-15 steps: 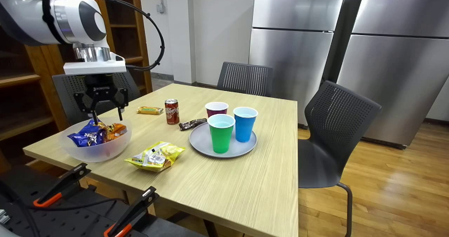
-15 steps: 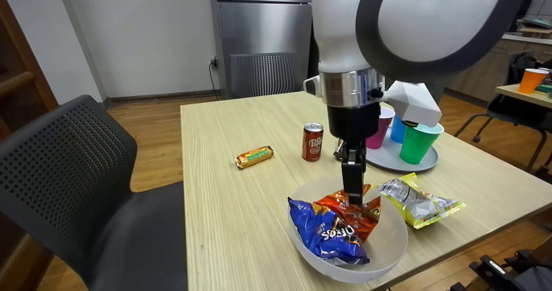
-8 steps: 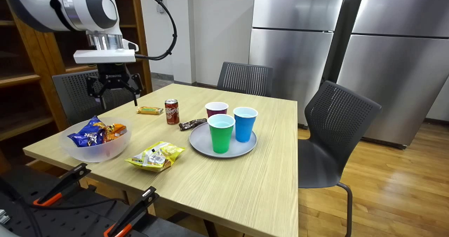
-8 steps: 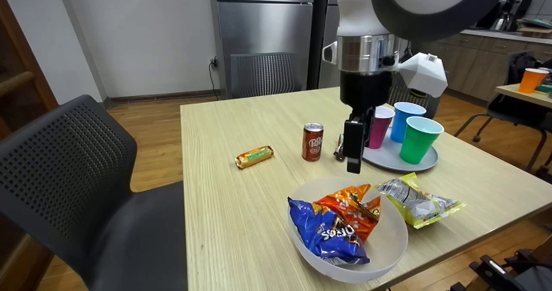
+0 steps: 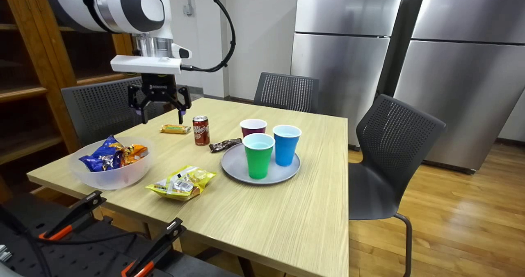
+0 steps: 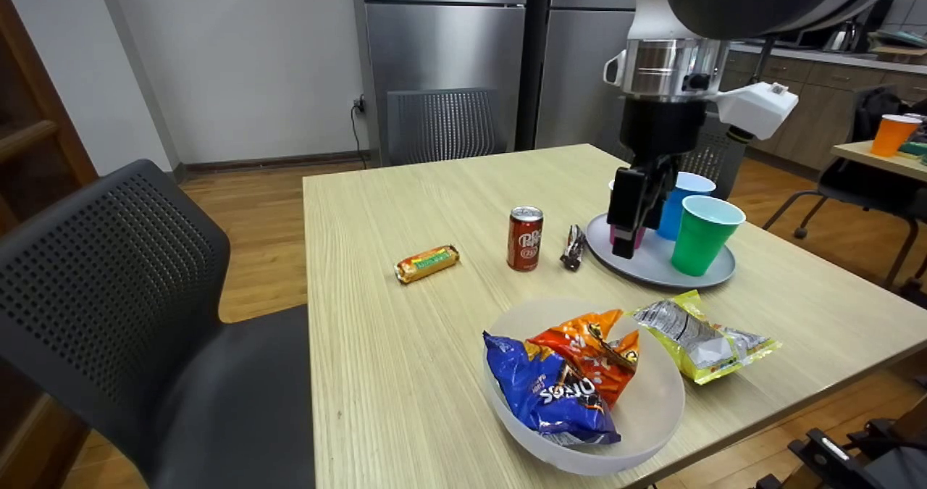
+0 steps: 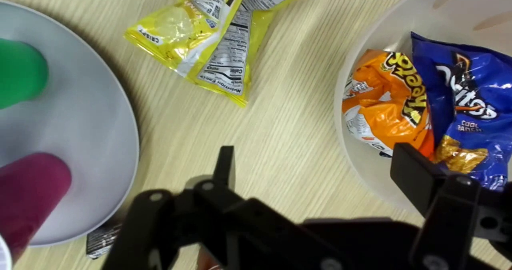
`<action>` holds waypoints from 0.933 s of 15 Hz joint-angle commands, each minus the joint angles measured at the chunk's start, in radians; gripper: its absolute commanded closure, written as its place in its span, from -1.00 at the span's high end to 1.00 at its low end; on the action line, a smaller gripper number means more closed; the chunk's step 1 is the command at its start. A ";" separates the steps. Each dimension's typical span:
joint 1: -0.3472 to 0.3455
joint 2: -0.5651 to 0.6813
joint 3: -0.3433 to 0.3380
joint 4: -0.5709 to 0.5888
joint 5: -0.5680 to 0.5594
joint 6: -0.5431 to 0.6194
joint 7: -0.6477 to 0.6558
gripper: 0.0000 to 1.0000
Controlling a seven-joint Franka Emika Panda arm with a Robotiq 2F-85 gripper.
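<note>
Hovering over table (image 5: 303,211), gripper (image 5: 162,120) spread wide, holding nothing; best lowered slowly and straight, clear of Dr Pepper can (image 5: 201,131), translucent bowl (image 5: 119,179).

rounded white-and-dark-grey arm (image 5: 133,8) | looped black cable (image 5: 233,43) | shiny silver collar (image 5: 154,46) | white wrist block (image 5: 146,65) | black claw (image 5: 162,119), pale lettering (image 5: 158,87)

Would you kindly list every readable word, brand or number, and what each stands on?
"Doritos": shiny blue foil bag
"COOL RANCH": same bag
"Cheetos": shiny orange foil bag
"CRISPY": shiny yellow foil bag
"Nutrition Facts": yellow bag
"Dr Pepper": red cylindrical metal can
"ROBOTIQ": black two-fingered pincer
Too small or blurred: all other print, including golden oblong wrapper, brown oblong wrapper.
</note>
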 commanded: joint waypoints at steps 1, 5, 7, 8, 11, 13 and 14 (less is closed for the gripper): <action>-0.042 -0.034 -0.016 -0.033 0.067 0.012 -0.082 1.00; -0.048 -0.001 -0.035 -0.010 0.047 -0.001 -0.063 1.00; -0.060 -0.001 -0.044 -0.014 0.047 0.002 -0.070 1.00; -0.061 -0.001 -0.046 -0.014 0.047 0.003 -0.071 1.00; -0.061 -0.001 -0.045 -0.015 0.047 0.004 -0.071 1.00; -0.061 -0.001 -0.045 -0.015 0.047 0.004 -0.071 1.00; -0.070 0.004 -0.051 -0.008 0.048 0.008 -0.089 1.00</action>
